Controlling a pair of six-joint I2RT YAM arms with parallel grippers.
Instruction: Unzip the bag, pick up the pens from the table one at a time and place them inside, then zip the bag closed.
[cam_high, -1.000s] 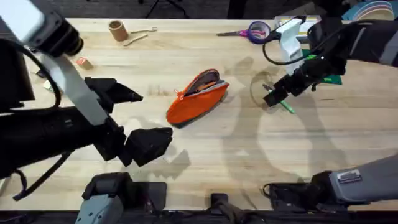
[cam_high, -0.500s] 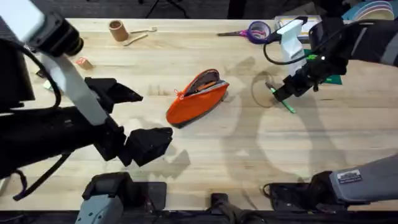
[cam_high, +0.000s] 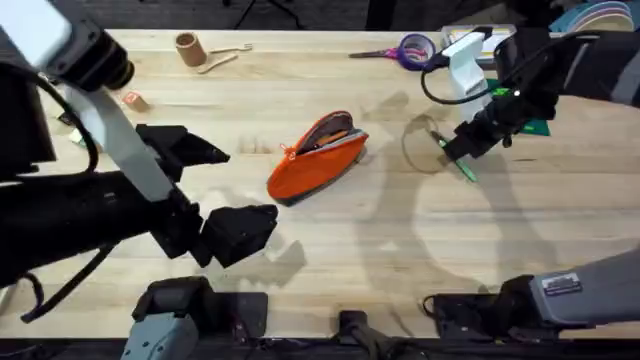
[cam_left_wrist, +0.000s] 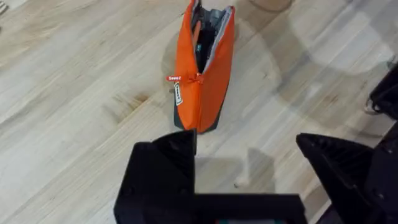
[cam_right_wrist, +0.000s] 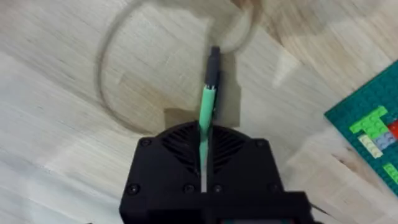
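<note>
Currently right gripper (cam_high: 452, 150) clenched on green pen (cam_right_wrist: 207, 99), grip near middle: pen may pivot, snag on orange pouch (cam_high: 316, 158) narrow opening. Left gripper (cam_left_wrist: 249, 171) released, idle.

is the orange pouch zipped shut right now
No, the orange pouch gapes open along its top in the left wrist view, showing its grey lining and something dark inside.

My left gripper (cam_high: 215, 190) hangs well above the table, left of centre, fingers spread wide, nothing between them. My right arm reaches far right; right gripper (cam_high: 452, 152) pinched closed on the green pen (cam_right_wrist: 206, 112), angled down
</note>
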